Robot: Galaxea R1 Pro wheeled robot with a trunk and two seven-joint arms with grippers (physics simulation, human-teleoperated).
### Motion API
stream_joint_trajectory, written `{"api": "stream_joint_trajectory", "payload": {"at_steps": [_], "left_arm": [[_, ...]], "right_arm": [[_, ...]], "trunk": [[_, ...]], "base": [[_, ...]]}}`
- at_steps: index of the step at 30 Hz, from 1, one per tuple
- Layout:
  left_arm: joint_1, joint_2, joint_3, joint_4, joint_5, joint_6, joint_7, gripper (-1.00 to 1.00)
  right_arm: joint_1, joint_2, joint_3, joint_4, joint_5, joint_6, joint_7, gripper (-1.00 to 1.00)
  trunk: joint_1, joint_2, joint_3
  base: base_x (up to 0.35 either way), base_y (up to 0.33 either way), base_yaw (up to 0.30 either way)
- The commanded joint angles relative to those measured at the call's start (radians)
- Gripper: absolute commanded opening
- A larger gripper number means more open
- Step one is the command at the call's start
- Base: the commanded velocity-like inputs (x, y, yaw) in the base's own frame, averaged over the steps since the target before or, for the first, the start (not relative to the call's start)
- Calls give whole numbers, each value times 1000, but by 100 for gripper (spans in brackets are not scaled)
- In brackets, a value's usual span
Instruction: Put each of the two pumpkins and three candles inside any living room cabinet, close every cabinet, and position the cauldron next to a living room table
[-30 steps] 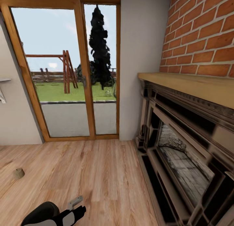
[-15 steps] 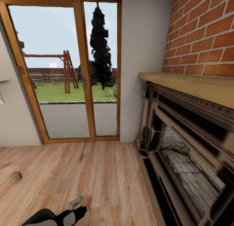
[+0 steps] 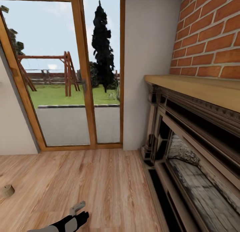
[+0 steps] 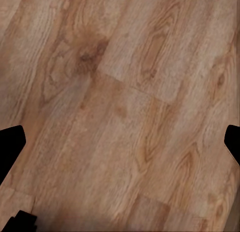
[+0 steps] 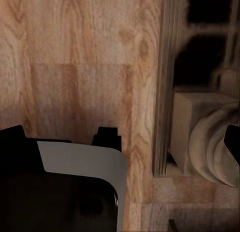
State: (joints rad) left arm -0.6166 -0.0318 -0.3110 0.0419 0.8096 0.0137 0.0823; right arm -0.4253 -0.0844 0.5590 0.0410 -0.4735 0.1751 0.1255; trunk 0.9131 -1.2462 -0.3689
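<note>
One candle (image 3: pixel 8 190), a short tan stub, lies on the wood floor at the far left of the head view, well left of my left arm (image 3: pixel 71 221), which pokes in at the bottom edge. In the left wrist view my left gripper (image 4: pixel 120 142) is open, its black fingertips (image 4: pixel 11 142) spread wide over bare floorboards with nothing between them. My right gripper (image 5: pixel 125 142) is open too, hanging over the floor beside the carved base of the fireplace (image 5: pixel 205 137). The pumpkins, cabinet, cauldron and table are out of view.
A dark ornate fireplace (image 3: pixel 186 148) with a pale wooden mantel (image 3: pixel 200 86) runs along the right under a brick wall (image 3: pixel 210 35). Straight ahead stands a wood-framed glass door (image 3: pixel 76 81) onto a garden. Wood floor (image 3: pixel 100 185) stretches between them.
The whole head view has shifted: the camera has moved, so the candle now sits lower and further left in the picture and the fireplace looms larger. The left arm keeps its pose.
</note>
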Motion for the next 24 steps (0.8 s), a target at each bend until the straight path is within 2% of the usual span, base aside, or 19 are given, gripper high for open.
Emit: {"api": "stream_joint_trajectory", "payload": {"at_steps": [1, 8, 19, 24], "left_arm": [[-1, 0, -8, 2, 6, 2, 2, 100], [-1, 0, -8, 2, 6, 1, 2, 100], [-2, -1, -8, 2, 6, 1, 2, 100], [-2, -2, -8, 1, 6, 0, 1, 100]], "right_arm": [[-1, 0, 9, 1, -10, 2, 5, 100], [-1, 0, 8, 0, -13, 1, 5, 100], [-1, 0, 8, 0, -13, 1, 4, 100], [-1, 0, 7, 0, -14, 1, 3, 100]], "trunk": [[1, -1, -1], [1, -1, 2], [1, -1, 13], [1, -1, 13]], "base": [[331, 0, 0], [331, 0, 15], [325, 0, 116], [124, 0, 19]]}}
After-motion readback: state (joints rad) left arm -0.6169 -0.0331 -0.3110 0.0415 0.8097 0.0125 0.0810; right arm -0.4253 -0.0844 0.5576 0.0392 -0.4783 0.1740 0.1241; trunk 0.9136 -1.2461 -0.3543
